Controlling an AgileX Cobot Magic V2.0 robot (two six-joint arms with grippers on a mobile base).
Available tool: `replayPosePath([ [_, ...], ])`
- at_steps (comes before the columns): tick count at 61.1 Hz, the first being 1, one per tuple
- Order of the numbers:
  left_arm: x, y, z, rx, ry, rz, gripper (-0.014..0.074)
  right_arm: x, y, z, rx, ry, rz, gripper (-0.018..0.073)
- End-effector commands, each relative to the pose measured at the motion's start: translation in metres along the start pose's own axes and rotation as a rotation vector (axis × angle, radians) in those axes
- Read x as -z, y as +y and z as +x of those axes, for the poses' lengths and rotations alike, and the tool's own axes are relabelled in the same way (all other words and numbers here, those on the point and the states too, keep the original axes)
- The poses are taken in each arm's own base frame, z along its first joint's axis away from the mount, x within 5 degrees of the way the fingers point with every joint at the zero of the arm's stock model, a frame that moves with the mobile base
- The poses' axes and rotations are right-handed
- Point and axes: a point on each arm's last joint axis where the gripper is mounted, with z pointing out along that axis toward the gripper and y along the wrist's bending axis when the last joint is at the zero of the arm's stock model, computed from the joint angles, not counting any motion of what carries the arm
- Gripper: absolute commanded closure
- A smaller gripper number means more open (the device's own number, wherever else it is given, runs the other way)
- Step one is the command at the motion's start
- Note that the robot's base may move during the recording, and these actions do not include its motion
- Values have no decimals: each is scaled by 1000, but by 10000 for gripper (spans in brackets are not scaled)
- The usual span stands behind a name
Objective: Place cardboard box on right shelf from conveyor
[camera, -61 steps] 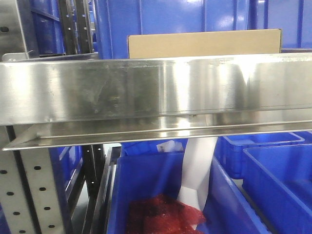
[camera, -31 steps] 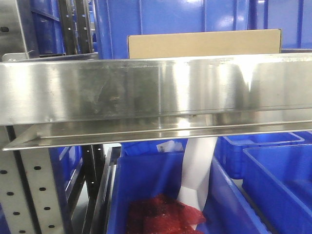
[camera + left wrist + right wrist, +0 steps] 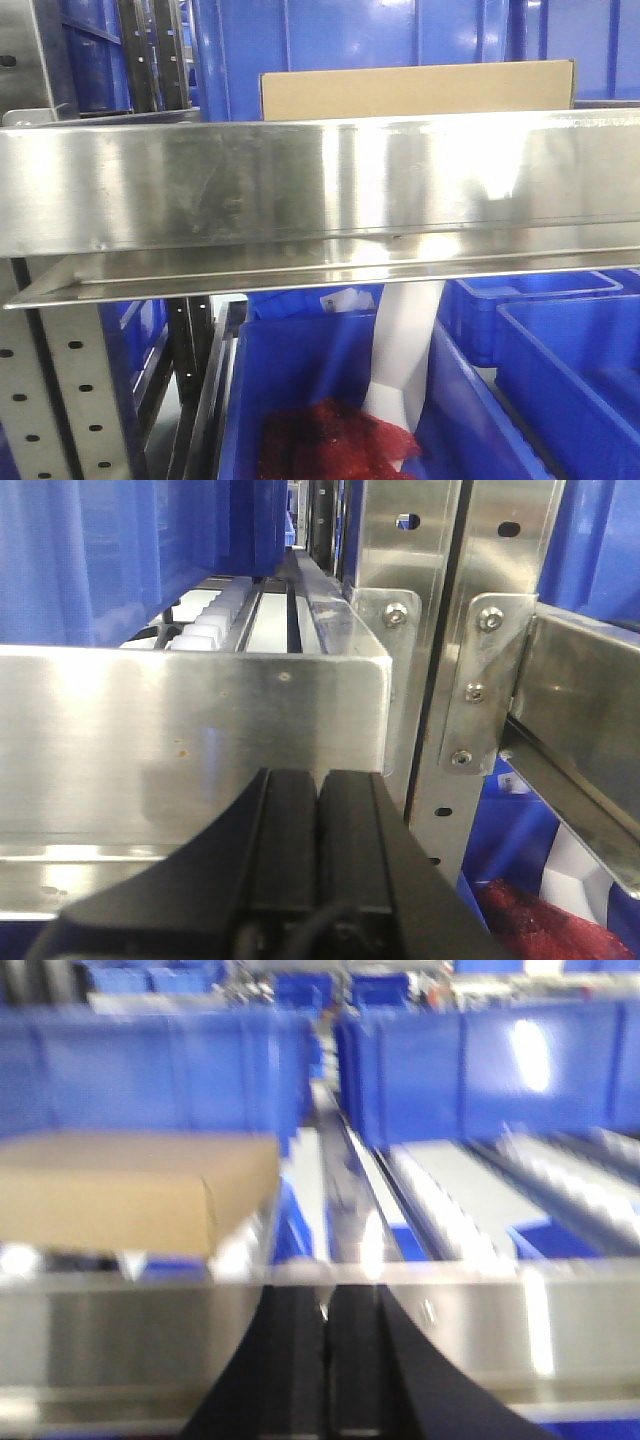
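Left black gripper (image 3: 318, 810): nearest in its wrist view, fingers pressed together on nothing, just short of a steel lip.
Right black gripper (image 3: 328, 1360): blurred; fingers close with perhaps a thin gap, so open or closed cannot be told; nothing held.
Shiny stainless-steel shelf with broad reflective front lip (image 3: 320, 185): spans the front view, nearer than the carton; lip hides the carton's lower part.
Plain tan-brown rectangular cardboard box (image 3: 418, 90): sits on that shelf behind the lip, top band showing; in the right wrist view (image 3: 120, 1190) lies left of the gripper, beyond the lip.
Handling, judged: probably light, stiff-walled, smooth and somewhat slippery; crushable at corners; best taken across the two long sides or squeezed between both arms at the short ends.
Conveyor: roller lanes in view in both wrist views.
Grey perforated metal uprights (image 3: 470, 680): right of the left gripper, bolted; a snag risk when withdrawing.
Blue plastic bins (image 3: 400, 30): directly behind the carton, limiting any push deeper.
Lower blue bin (image 3: 300, 400): below the shelf, holding red mesh material (image 3: 330, 445) and a white sheet (image 3: 405, 350).
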Motion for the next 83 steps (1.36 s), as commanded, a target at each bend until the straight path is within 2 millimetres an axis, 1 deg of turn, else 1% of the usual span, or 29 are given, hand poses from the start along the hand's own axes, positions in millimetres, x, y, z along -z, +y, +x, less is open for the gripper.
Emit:
replayPosePath([
  [1, 1, 0, -6, 6, -93, -4, 713, 2, -1, 0, 17, -142, 12, 501],
  [11, 1, 0, -6, 6, -93, -4, 713, 3, -3, 29, 18, -189, 15, 501],
  [18, 1, 0, -6, 6, -93, -4, 713, 2, -4, 45, 13, -210, 12, 501],
  [22, 1, 0, -6, 6, -93, -4, 713, 0, -5, 52, -11, -193, 12, 501],
  [83, 1, 0, -6, 6, -93, -4, 713, 0, -5, 52, -23, -186, 12, 501],
])
